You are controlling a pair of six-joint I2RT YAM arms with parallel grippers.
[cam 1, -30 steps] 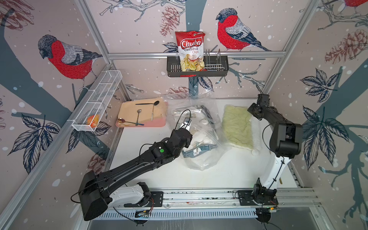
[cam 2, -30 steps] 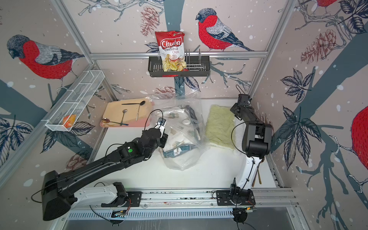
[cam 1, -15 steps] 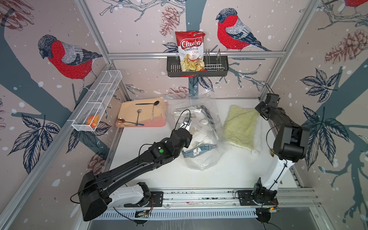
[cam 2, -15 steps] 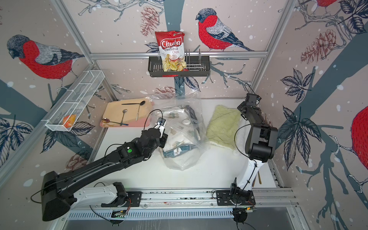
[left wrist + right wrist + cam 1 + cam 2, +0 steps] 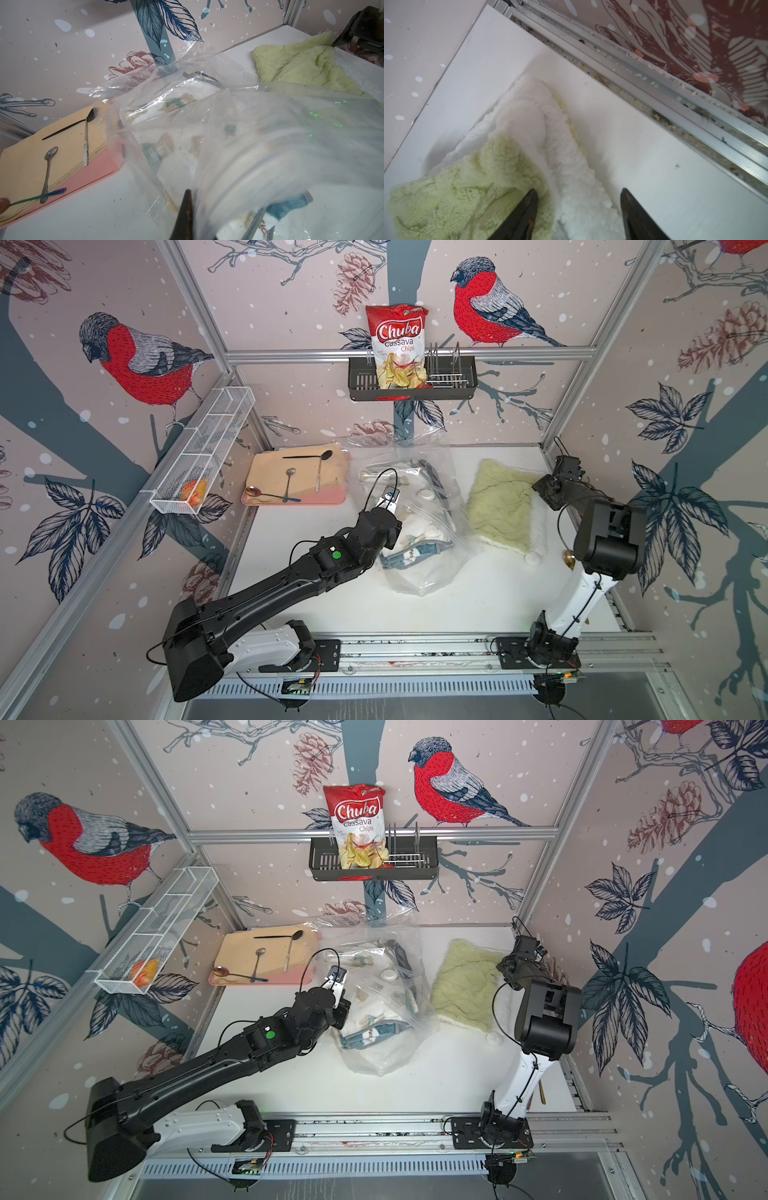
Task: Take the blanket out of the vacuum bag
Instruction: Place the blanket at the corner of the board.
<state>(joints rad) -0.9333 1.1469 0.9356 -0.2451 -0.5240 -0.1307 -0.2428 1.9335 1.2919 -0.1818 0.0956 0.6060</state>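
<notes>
Right wrist view: right gripper (image 5: 577, 209) released, jaws spread over white edge of green blanket (image 5: 467, 197). Blanket lies on table (image 5: 478, 605) just beside vacuum bag (image 5: 419, 572), fully outside. Left gripper (image 5: 188, 205) clenched on bag film. Lift right arm straight up; avoid snagging fleece.

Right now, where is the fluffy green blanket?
In a top view the blanket lies on the right side of the table, outside the vacuum bag and beside it, with the open right gripper at its outer edge.
</notes>
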